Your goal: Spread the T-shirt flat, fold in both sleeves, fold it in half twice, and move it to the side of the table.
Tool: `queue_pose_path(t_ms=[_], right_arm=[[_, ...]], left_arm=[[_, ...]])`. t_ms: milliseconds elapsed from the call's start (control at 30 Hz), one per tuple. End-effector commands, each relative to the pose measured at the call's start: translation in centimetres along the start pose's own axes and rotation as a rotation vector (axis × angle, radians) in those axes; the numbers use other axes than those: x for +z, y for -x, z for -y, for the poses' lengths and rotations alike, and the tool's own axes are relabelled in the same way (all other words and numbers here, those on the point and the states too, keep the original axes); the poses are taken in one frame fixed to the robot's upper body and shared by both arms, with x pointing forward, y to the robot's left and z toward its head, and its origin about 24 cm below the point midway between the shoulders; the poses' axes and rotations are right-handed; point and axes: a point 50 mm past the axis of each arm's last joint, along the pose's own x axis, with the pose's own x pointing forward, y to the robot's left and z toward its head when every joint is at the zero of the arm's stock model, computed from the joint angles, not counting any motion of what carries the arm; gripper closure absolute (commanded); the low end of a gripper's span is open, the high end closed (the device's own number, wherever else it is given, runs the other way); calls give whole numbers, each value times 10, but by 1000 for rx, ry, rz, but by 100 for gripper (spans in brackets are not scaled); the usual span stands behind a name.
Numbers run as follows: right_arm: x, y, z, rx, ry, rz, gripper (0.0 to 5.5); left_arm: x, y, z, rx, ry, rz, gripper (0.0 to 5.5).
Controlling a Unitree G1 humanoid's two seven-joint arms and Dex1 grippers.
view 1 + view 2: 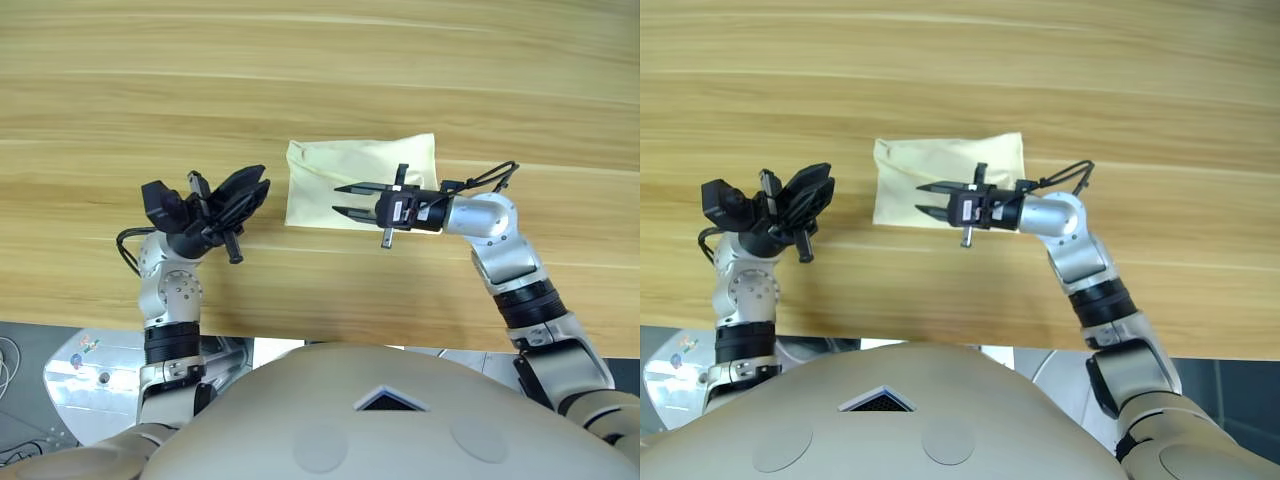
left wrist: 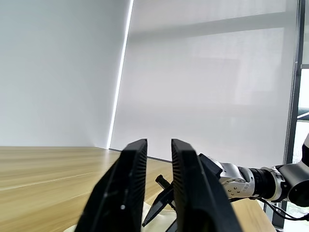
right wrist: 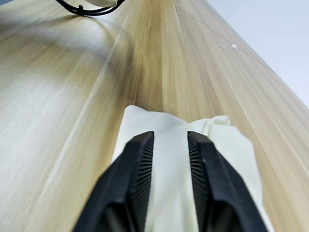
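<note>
Lying folded on the table (image 1: pixel 300 60), the shirt (image 1: pixel 400 160); right gripper (image 1: pixel 340 199) above it, fingers parted, empty; left gripper (image 1: pixel 260 185) just left, likewise parted.

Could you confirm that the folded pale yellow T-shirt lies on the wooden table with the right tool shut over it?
Not quite: the right tool is open, its two fingers apart, as the right wrist view shows. The rest holds: the folded pale yellow T-shirt lies on the wooden table with that tool over it.
</note>
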Motion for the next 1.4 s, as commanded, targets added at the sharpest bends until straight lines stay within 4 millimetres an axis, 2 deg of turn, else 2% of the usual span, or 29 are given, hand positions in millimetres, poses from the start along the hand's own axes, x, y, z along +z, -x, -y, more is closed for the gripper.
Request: queue_pose_path(t_ms=[33,133,267,667,1000,1067,1200,1400], right_arm=[[1,-5,7,-30,13,5,504],[2,-5,11,-56,0,21,548],[-8,-8,21,-121,3,-44,548],[-41,-13,30,-205,-1,-200,548],[-78,-2,53,-401,-189,-393,548],[-76,3,64,-466,-209,-379,548],[-54,8,82,-552,-209,-227,548],[-21,4,77,-495,-166,-11,548]], left_arm=[[-5,-2,-1,17,5,-16,531],[-6,-2,-1,20,7,-20,550],[-7,-3,-1,33,11,-21,550],[-8,-4,-3,62,14,-24,550],[-8,-3,-5,83,19,-21,550],[-9,-3,-5,87,20,-20,550],[-8,-3,-6,92,21,-14,550],[-9,-4,-7,91,21,-10,550]])
